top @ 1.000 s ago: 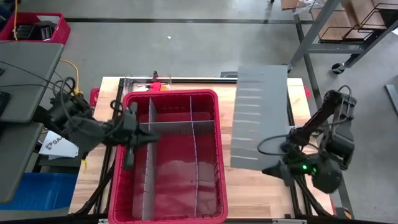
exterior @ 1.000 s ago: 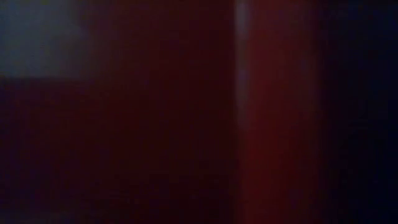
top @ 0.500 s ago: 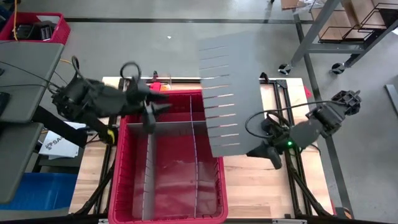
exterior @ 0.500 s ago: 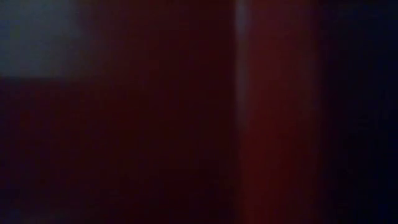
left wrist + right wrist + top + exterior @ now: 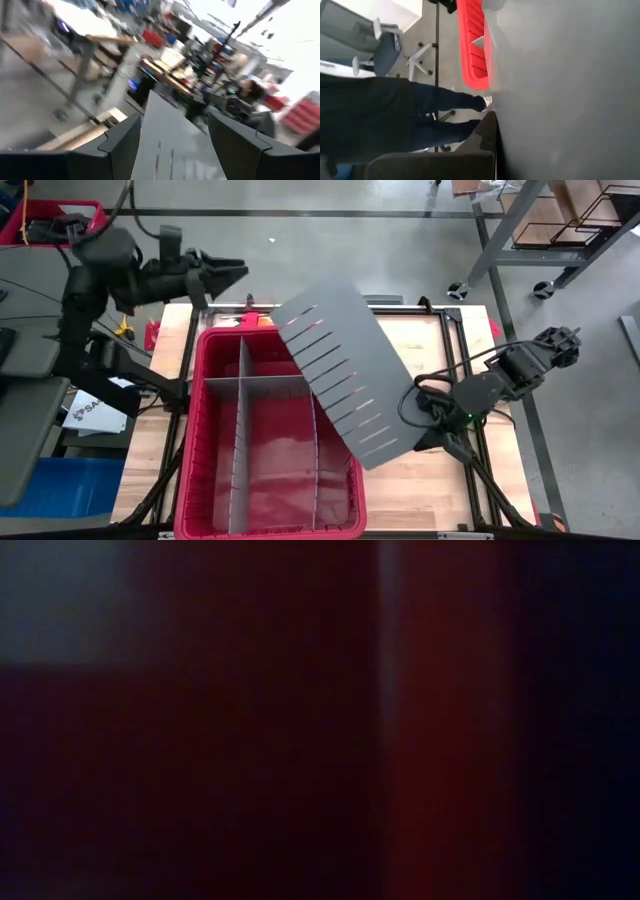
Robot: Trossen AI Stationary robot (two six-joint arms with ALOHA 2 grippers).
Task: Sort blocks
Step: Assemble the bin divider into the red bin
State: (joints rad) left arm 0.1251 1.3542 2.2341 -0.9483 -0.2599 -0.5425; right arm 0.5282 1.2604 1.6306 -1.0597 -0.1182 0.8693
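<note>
Blocks unseen; red bin (image 5: 195,480) (grey dividers (image 5: 240,440) inside) holds six compartments.

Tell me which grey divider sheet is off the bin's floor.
The large loose slotted sheet, tilted above the red bin in the right hand; the other dividers stand slotted inside.

Two dark jointed arms trail black cables; the right arm (image 5: 500,375) shows a green light.
</note>
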